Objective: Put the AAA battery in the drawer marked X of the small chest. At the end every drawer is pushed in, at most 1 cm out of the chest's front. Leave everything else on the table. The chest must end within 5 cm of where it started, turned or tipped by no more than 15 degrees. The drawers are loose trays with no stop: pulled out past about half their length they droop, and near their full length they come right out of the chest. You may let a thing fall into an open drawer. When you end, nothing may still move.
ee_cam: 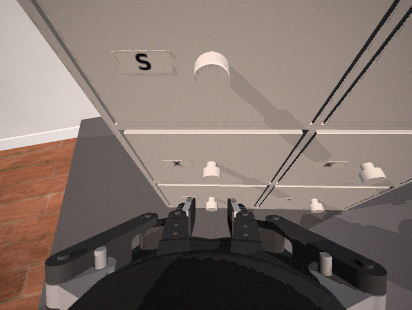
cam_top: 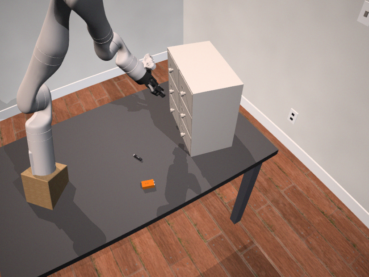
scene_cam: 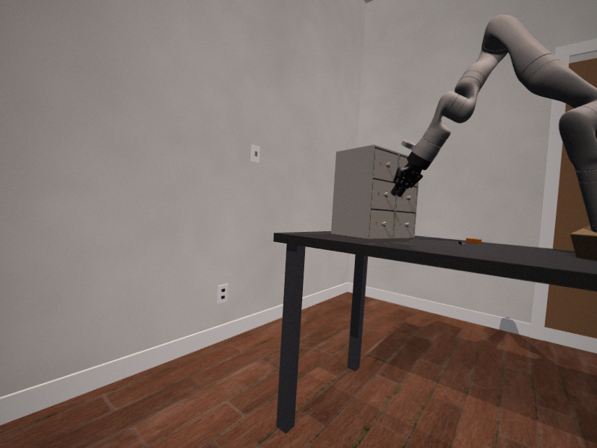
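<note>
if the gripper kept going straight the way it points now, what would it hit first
Probably the chest's drawer front: the gripper, partly open and empty, lines up with the bottom-left drawer's knob, though depth is hard to judge.

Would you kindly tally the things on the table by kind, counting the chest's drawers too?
Chest: 1
Drawers: 6
AAA battery: 1
Orange block: 1
Wooden arm base: 1
Total: 10
</note>
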You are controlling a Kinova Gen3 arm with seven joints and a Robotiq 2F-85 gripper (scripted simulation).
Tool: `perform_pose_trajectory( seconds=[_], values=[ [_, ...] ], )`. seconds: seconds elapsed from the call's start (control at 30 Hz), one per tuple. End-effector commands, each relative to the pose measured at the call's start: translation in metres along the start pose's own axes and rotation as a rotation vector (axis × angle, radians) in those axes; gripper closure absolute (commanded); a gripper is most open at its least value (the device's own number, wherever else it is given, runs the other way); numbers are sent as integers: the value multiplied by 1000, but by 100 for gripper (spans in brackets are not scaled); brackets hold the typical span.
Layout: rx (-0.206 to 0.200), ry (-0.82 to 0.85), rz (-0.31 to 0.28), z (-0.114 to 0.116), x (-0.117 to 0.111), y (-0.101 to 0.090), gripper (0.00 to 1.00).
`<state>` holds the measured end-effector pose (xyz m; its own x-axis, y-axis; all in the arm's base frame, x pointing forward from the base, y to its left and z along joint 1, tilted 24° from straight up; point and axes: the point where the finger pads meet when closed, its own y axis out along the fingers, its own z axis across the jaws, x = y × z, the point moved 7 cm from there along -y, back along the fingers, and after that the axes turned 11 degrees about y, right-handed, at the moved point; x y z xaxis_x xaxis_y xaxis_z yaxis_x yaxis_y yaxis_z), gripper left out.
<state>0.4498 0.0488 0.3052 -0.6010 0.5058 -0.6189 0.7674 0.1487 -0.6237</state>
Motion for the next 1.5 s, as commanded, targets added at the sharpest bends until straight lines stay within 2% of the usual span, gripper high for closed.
perform_pose_trajectory(
  seconds=[0.0, 0.87, 1.47],
  values=[
    [0, 0, 1, 0, -1, 0, 67],
    [0, 0, 1, -5, -27, 19, 67],
    [0, 0, 1, -6, -28, 20, 67]
  ],
)
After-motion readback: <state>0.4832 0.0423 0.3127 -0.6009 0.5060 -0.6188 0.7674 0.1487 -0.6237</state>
